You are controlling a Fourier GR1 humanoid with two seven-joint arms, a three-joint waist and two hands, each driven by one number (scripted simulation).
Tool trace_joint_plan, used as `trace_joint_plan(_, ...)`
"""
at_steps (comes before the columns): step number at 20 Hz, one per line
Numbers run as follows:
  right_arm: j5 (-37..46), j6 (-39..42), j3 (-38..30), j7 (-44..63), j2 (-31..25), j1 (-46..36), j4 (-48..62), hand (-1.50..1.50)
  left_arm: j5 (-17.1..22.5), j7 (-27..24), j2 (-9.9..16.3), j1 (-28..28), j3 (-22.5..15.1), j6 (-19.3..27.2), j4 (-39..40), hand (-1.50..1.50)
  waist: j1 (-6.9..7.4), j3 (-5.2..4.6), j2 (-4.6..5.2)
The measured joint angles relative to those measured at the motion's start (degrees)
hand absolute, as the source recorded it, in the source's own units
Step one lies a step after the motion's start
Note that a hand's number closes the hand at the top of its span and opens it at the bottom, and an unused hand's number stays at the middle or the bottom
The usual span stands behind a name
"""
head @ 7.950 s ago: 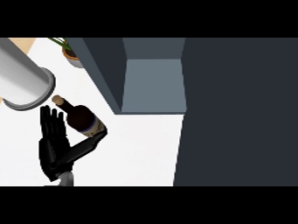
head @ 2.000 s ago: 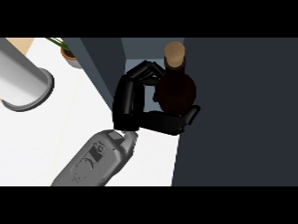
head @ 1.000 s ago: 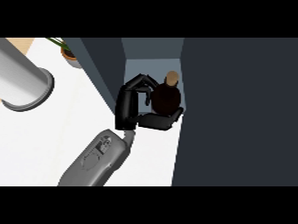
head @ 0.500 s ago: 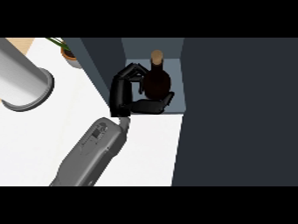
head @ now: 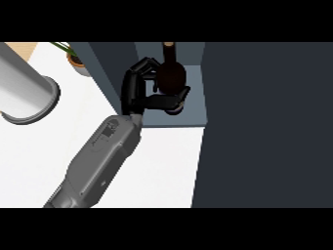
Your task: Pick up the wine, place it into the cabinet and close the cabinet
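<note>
The wine bottle is dark with a tan cap and stands upright inside the open cabinet, nearer its front. My left hand is at the bottle's left side. Its fingers curl over the bottle's shoulder and the thumb wraps across the lower body. The grey forearm runs in from the lower left. My right hand does not show.
The cabinet's dark door stands open and fills the right half of the view. A thick grey cylinder lies at the upper left of the white counter. A small potted plant stands beside the cabinet's left wall.
The hand has carried the bottle from the cabinet's front further in, toward the back. Eight seconds ago the bottle was on the counter by the cylinder.
</note>
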Motion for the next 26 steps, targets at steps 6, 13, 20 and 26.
trace_joint_plan(6,-0.6,0.1,-0.1,1.5,-0.2,-0.4,-0.3,-1.50,1.5,-2.7,-0.2,-4.9,1.8,-0.5,9.3,1.50,-0.63,0.00,0.12)
trace_joint_plan(13,-0.5,0.3,0.6,0.9,0.5,-0.7,0.2,-1.50,1.7,-7.1,0.0,-11.9,4.9,-0.9,19.2,1.50,-0.88,0.00,0.26)
trace_joint_plan(20,-0.9,0.8,0.1,0.8,0.3,-0.5,0.1,-1.50,1.4,-12.8,0.4,-16.8,7.8,0.2,26.7,1.50,-1.42,-0.01,0.42)
trace_joint_plan(26,-1.2,1.2,0.6,-0.1,0.8,-0.2,0.6,-1.50,2.1,-15.9,0.1,-20.0,11.1,-1.0,32.5,1.50,-1.81,-0.01,0.62)
